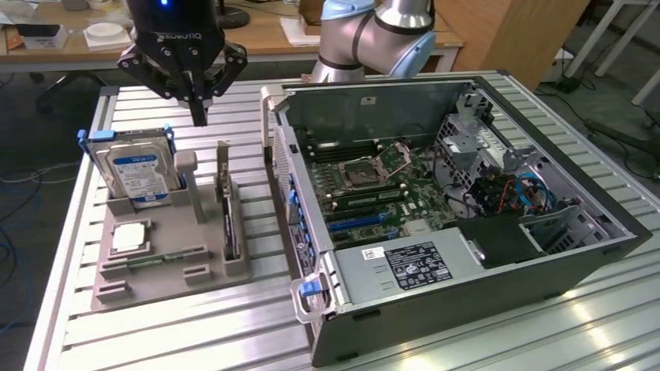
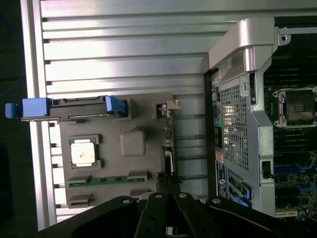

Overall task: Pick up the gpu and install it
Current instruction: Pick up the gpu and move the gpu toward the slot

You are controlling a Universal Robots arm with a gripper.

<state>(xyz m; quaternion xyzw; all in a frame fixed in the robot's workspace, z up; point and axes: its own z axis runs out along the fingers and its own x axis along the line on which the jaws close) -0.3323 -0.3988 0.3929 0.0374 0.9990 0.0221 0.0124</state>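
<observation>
Exterior view: we see the hand [image 1: 199,116], its fingers closed on nothing, hanging over the grey holder tray [image 1: 144,287] on the desk [image 1: 154,340]. The gpu [image 1: 228,209] stands edge-on in its slot in that tray, not yet lifted, so we judge the whole job is left. The open computer case [image 1: 577,263] sits just beside the tray. "ROBOTIQ" reads upside down on the hand, and the hard drive [image 1: 139,174] label is too small to read.

Wrist view: the empty hand [image 2: 167,208] lines up with the gpu [image 2: 169,148], apart from it. We find no legible writing.
</observation>
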